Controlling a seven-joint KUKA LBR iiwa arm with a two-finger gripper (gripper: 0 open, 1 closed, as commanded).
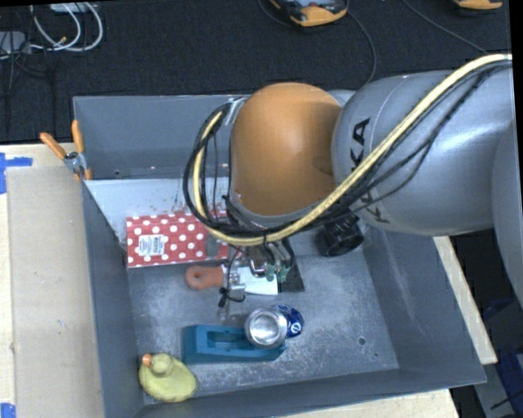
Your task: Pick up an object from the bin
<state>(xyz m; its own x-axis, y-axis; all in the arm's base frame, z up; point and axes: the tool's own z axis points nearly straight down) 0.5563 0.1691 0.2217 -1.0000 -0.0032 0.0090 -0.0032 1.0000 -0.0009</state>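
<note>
Pincer low in bin, btw brown lump and blue can; clenched or released, can't tell. Approach step, I'd say: next needs centring over one obj.

The grey arm reaches in from the bin's right edge, cables looped round its orange wrist cover; the gripper hangs below, pointing down over the bin's middle.

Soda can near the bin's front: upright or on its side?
Roughly upright, perhaps leaning: the can shows its round silver top to the camera, with little of its blue side visible.
</note>
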